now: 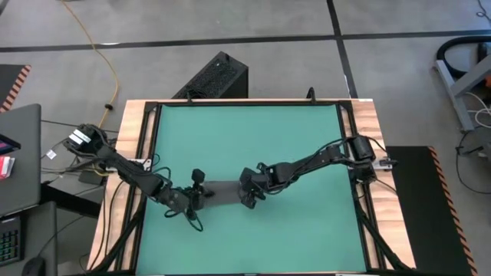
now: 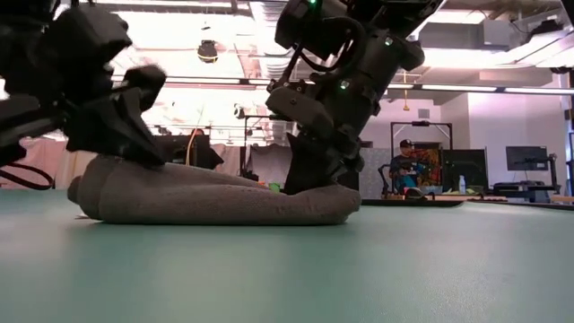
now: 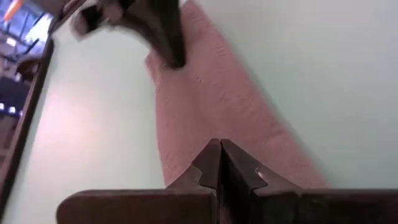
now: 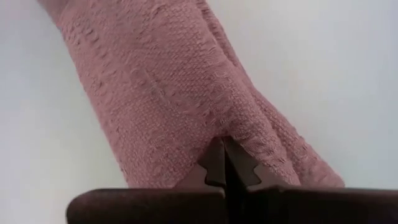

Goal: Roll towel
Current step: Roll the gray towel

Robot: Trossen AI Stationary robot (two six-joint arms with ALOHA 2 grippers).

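Item: towel (image 1: 222, 192), one, dark grey, soft cloth. Rolled into a long low bundle lying flat on the green table (image 1: 253, 138), lower centre of the high view; in the low view the roll runs from left to centre.

Left gripper (image 1: 198, 197): at the roll's left end, fingers pressed together, tips above the cloth.

Right gripper (image 1: 248, 196): at the roll's right end, fingers likewise together, tips against the cloth.

Containers: none seen.

Under my claws the towel (image 4: 180, 106) is soft cloth, coarse-woven and fuzzy, entirely matt. The counter (image 1: 253, 146) it lies on looks smooth, matt green, edged with pale wood (image 1: 134, 138). My fingers (image 4: 214, 163) look like hard, dark, dull plastic.
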